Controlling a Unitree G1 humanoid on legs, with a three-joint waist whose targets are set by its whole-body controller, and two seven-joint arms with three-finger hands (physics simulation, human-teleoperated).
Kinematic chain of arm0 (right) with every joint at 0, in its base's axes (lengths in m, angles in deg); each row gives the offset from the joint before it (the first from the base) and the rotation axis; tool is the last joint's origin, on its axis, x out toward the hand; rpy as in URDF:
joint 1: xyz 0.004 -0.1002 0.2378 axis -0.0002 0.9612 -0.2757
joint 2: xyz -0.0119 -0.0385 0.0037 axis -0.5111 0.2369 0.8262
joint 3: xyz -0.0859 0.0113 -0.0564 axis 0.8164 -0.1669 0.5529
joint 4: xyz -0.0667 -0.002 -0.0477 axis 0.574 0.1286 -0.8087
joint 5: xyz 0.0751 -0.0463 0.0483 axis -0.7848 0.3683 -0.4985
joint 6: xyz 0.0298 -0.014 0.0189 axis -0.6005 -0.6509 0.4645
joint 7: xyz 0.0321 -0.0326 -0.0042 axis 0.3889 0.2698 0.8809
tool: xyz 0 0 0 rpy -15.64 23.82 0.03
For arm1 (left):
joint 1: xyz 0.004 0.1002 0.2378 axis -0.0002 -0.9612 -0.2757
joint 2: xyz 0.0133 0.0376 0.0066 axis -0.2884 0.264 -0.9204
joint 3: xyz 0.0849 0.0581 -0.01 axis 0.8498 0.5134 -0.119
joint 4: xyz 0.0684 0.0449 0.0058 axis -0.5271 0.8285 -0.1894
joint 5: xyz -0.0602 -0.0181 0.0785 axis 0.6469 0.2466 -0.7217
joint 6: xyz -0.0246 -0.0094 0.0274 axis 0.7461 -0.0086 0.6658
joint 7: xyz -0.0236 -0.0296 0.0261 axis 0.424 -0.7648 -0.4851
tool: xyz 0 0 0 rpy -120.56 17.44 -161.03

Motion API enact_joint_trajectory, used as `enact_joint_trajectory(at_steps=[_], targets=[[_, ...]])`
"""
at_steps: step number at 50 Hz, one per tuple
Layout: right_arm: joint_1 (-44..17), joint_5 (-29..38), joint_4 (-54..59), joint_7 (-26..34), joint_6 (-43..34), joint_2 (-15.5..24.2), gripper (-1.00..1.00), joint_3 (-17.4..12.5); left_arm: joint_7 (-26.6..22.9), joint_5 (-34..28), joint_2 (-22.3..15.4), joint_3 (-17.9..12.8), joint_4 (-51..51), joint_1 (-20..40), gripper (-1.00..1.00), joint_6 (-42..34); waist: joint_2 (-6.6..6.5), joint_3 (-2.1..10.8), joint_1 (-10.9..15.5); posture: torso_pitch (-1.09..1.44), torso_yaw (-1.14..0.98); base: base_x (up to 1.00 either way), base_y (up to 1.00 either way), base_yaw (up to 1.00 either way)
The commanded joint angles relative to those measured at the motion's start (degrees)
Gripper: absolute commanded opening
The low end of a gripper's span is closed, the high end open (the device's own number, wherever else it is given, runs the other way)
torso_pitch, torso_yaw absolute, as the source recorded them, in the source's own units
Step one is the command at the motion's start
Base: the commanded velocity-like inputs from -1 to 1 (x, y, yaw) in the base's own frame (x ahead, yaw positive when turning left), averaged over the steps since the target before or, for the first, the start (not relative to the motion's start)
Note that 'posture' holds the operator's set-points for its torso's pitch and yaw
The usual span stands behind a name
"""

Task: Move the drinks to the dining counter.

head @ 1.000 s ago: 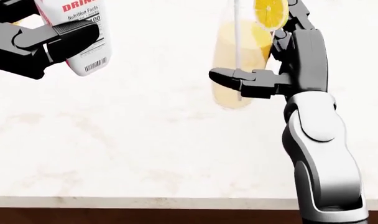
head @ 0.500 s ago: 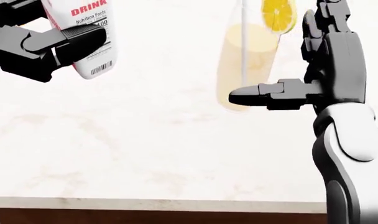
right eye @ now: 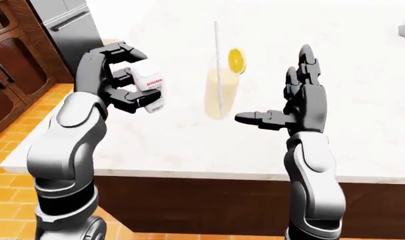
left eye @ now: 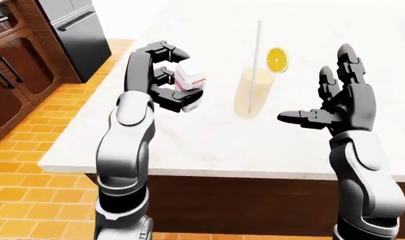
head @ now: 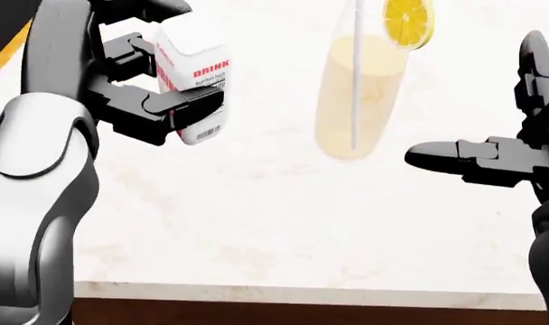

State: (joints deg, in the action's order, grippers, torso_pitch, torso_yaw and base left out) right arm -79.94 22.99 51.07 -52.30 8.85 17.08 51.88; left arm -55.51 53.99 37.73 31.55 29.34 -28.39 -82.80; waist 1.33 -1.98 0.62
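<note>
Drink carton [head: 195,81] gripped in left hand [head: 139,95], above the counter [left eye: 209,140].

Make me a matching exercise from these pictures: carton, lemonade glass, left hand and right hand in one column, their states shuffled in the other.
Column one:
1. drink carton
2. lemonade glass
3. left hand
4. right hand

Column two:
A. open, holding nothing
B. closed round a drink
C. standing free on the counter, with a straw and a lemon slice
D. gripped between fingers

Pairs: 1-D, 2-C, 3-B, 4-A
</note>
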Motion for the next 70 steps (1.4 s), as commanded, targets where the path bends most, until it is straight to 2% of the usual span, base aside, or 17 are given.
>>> enact_joint_trajectory(at_steps=[1,12,33,47,56,70], targets=[[-1.30,-0.36,-1.74,-0.14,1.92,0.69,1.00,-0.50,0.04,-1.02,-0.08,-0.39,-1.37,1.49,-1.00,4.54,0.15,1.57,0.03,0.00,0.00,0.00,0.00,0.00],[-1.49,-1.11,-2.86,-0.92,0.76,0.94,1.00,-0.43,-0.01,-2.01,1.47,-0.27,2.10,-1.72,-1.00,9.48,0.19,1.82,0.02,0.00,0.00,0.00,0.00,0.00],[-1.48,-1.12,-3.15,-1.04,0.58,0.86,1.00,-0.25,0.82,-2.41,1.16,-0.58,8.42,-4.24,-1.00,15.80,0.04,2.08,0.00,0.00,0.00,0.00,0.00,0.00],[-0.92,-0.75,-2.06,-0.67,2.08,0.46,1.00,-0.06,0.58,-3.19,1.20,-0.73,8.90,-4.38,-1.00,15.58,0.01,2.13,-0.06,0.00,0.00,0.00,0.00,0.00],[-0.49,-0.59,-1.90,-0.50,2.58,0.21,1.00,0.09,0.41,-3.40,1.25,-0.61,9.25,-4.78,-0.61,15.90,-0.05,2.17,-0.06,0.00,0.00,0.00,0.00,0.00],[-0.20,-0.36,-1.88,-0.32,2.77,-0.04,1.00,0.22,0.14,-3.67,1.26,-0.70,9.50,-4.75,-0.22,16.28,-0.03,2.20,-0.08,0.00,0.00,0.00,0.00,0.00]])
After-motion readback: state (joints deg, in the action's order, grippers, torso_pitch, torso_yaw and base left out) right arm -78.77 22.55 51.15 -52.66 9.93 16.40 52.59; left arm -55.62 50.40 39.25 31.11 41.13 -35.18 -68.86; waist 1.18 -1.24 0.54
